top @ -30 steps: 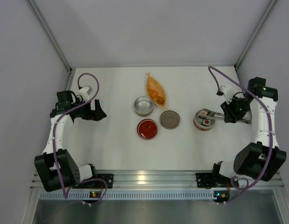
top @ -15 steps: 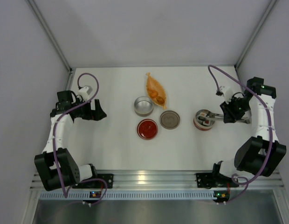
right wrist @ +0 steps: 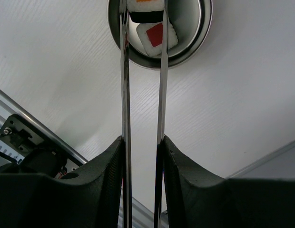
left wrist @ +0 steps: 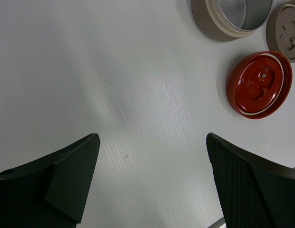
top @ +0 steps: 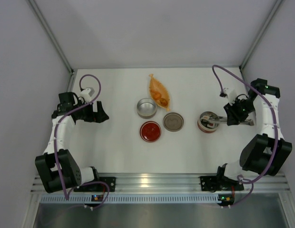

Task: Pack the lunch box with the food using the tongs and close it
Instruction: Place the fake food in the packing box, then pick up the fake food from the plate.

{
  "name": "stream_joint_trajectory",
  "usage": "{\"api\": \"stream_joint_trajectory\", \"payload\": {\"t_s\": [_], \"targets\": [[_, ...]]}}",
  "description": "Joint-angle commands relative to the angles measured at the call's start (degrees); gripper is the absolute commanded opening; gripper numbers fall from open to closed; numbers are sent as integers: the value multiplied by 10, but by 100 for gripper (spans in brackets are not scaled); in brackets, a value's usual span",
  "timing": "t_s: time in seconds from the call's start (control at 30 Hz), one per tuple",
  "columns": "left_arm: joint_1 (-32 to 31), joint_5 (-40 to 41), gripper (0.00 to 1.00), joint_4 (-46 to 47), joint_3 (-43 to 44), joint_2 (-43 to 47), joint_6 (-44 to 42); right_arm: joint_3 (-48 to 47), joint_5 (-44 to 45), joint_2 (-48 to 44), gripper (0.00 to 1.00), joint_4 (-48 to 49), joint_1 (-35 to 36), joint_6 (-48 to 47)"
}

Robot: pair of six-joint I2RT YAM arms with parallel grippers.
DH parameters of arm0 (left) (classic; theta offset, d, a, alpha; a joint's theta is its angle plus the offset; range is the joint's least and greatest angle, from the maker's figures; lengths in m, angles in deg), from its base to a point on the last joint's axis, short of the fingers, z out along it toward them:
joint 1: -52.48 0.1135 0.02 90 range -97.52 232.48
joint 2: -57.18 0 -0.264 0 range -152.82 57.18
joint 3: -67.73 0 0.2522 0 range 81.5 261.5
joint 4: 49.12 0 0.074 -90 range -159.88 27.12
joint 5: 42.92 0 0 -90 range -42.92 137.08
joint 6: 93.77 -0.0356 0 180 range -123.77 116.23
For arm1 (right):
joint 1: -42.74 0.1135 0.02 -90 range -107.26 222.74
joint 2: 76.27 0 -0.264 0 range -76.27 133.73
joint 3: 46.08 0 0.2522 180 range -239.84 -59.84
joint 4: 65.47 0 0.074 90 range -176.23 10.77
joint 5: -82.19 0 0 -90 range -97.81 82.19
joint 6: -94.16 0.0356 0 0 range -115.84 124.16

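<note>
My right gripper (right wrist: pixel 142 142) (top: pixel 231 118) is shut on the silver tongs (right wrist: pixel 123 90) (top: pixel 220 119), one arm against each finger. The tongs reach left over a round steel lunch box bowl (right wrist: pixel 200 33) (top: pixel 208 121). Between their tips sits a white food piece with a dark band (right wrist: pixel 145 10); another white cube with a red square (right wrist: pixel 157 38) lies in the bowl. Orange-brown lumps (top: pixel 161 98) rest in the orange net bag (top: pixel 156 85). My left gripper (left wrist: pixel 152 142) (top: pixel 97 114) stands open over bare table at the left.
Mid-table stand a second round steel container with a tan wall (top: pixel 146 108) (left wrist: pixel 209 21), a tan lid (top: pixel 173 121) (left wrist: pixel 285 31) and a red lid (top: pixel 151 131) (left wrist: pixel 259 85). Grey walls close in the table; an aluminium rail (top: pixel 152 180) runs along the near edge.
The right wrist has shifted slightly and the tongs' tips have moved a little further over the steel bowl. The left arm has not moved.
</note>
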Motion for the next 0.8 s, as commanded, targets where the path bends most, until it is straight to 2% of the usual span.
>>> {"api": "stream_joint_trajectory", "payload": {"t_s": [0.0, 0.27, 0.47, 0.77], "targets": [[2, -17, 98, 13, 13, -1, 4, -29, -31, 2, 31, 2, 5, -1], [2, -15, 98, 14, 17, -2, 6, -37, -31, 5, 47, 1, 7, -1], [3, -18, 98, 12, 18, -1, 7, -65, -31, 1, 48, -18, 6, -2], [2, -15, 98, -2, 25, 10, -7, -127, -25, -20, 44, -59, 1, -9]]}}
